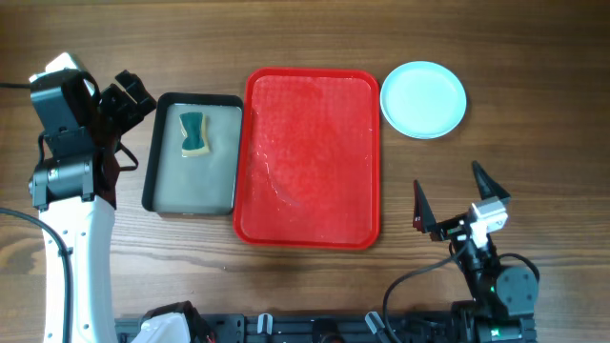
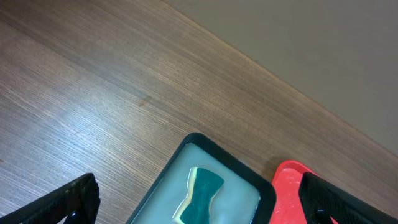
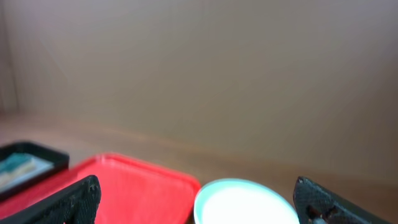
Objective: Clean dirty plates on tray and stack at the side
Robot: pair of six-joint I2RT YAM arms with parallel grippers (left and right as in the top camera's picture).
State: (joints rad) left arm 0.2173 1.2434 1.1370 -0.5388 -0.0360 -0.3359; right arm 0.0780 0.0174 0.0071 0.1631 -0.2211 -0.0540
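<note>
The red tray (image 1: 310, 157) lies mid-table with nothing on it but wet smears. A pale mint-blue plate (image 1: 423, 99) rests on the wood just off the tray's far right corner; whether others lie under it I cannot tell. My right gripper (image 1: 450, 191) hovers open near the front right, nothing between its fingers, facing the plate (image 3: 245, 202) and the tray (image 3: 137, 186). At the far left, my left gripper (image 1: 133, 93) is open and holds nothing. Its wrist view looks down past the jaws onto the red tray's corner (image 2: 289, 186).
A smaller black tray (image 1: 193, 152) with grey water stands against the red tray's left side. A green-and-yellow sponge (image 1: 194, 133) lies in it, also seen as the sponge (image 2: 202, 196) in the left wrist view. Bare wood surrounds everything.
</note>
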